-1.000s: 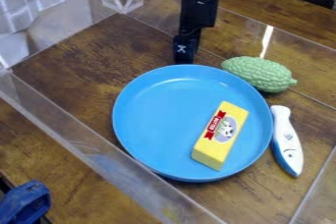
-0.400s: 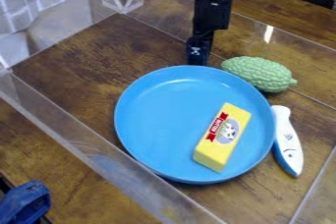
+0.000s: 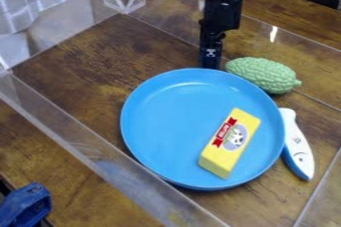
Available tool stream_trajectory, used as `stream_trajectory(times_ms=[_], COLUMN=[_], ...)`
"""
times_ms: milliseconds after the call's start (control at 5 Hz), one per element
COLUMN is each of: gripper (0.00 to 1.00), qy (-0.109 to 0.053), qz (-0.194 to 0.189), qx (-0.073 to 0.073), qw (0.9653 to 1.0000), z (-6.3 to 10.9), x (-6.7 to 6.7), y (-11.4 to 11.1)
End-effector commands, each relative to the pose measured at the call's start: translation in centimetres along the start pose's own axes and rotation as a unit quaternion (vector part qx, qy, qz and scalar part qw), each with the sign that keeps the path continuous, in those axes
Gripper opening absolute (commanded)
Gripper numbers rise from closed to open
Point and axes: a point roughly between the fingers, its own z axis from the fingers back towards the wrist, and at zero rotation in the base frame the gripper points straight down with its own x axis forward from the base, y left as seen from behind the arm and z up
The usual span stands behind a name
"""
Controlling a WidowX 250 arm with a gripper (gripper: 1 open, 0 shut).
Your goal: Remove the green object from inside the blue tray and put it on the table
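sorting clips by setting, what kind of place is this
Probably a lab test rig rather than a home kitchen: a wood-grain table fenced by clear acrylic walls, a robot arm over it, and toy-like props, a blue plate and a bumpy green object.

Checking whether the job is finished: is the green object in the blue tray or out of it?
Out. The green object lies on the table, beside the blue tray rim.
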Motion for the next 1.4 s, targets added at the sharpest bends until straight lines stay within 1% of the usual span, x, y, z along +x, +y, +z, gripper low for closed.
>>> stream_trajectory(times_ms=[0, 200, 400, 600, 800, 1200], gripper=[1.0, 1.0, 1.0, 1.0, 1.0, 1.0], qy=[0.004, 0.006, -0.001, -0.008, -0.007, -0.006], qz=[-0.051, -0.077, -0.034, 0.008, -0.013, -0.056], qx=[-0.024, -0.031, -0.034, -0.037, -0.044, -0.061], qw=[0.9984, 0.9966, 0.9988, 0.9993, 0.9989, 0.9965], z=[-1.8, -1.9, -1.7, -1.6, -1.5, -1.1], x=[1.5, 0.6, -0.7, -2.1, -3.8, -7.1], y=[-1.8, -1.6, -0.8, -0.1, -0.1, 0.1])
